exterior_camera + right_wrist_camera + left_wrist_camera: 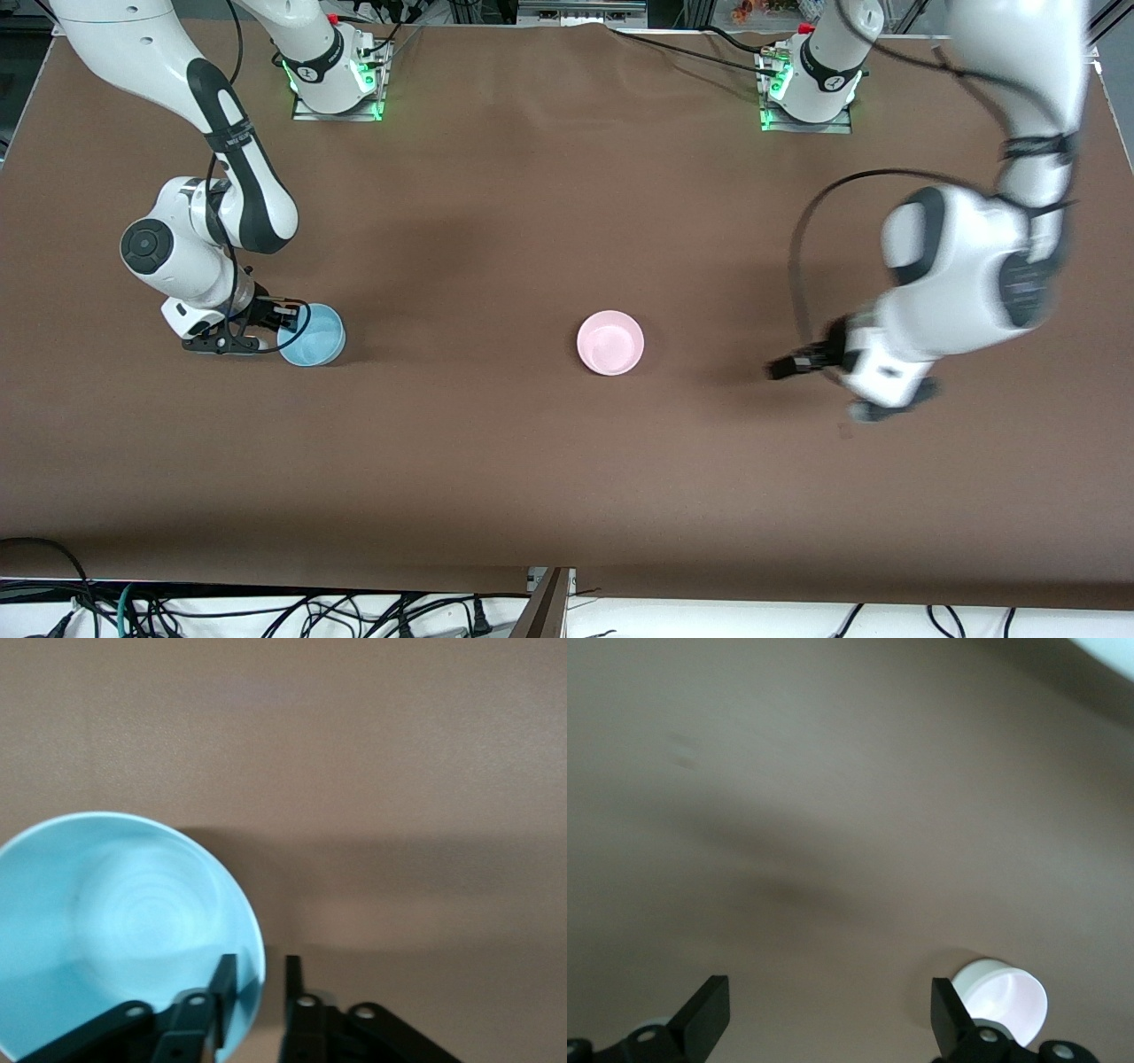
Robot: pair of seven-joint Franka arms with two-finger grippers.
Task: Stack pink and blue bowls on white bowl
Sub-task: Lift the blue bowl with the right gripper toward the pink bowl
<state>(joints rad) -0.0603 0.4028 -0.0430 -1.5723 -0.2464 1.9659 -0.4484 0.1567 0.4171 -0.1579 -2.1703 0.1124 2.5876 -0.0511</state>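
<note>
The light blue bowl (pixel 312 335) stands on the table toward the right arm's end. My right gripper (pixel 285 324) is low at its rim. In the right wrist view my right gripper (pixel 260 978) is narrowly open and straddles the blue bowl's (pixel 124 921) rim, one finger inside and one outside, with a gap on each side. The pink bowl (pixel 609 342) stands near the table's middle; it also shows in the left wrist view (pixel 1005 999). My left gripper (pixel 783 367) is open and empty (pixel 830 1010) over bare table beside the pink bowl, toward the left arm's end. No separate white bowl shows.
The brown table cloth (pixel 549 221) is bare around the bowls. The arm bases (pixel 335 71) (pixel 808 84) stand along the table's edge farthest from the front camera. Cables hang below the edge nearest that camera.
</note>
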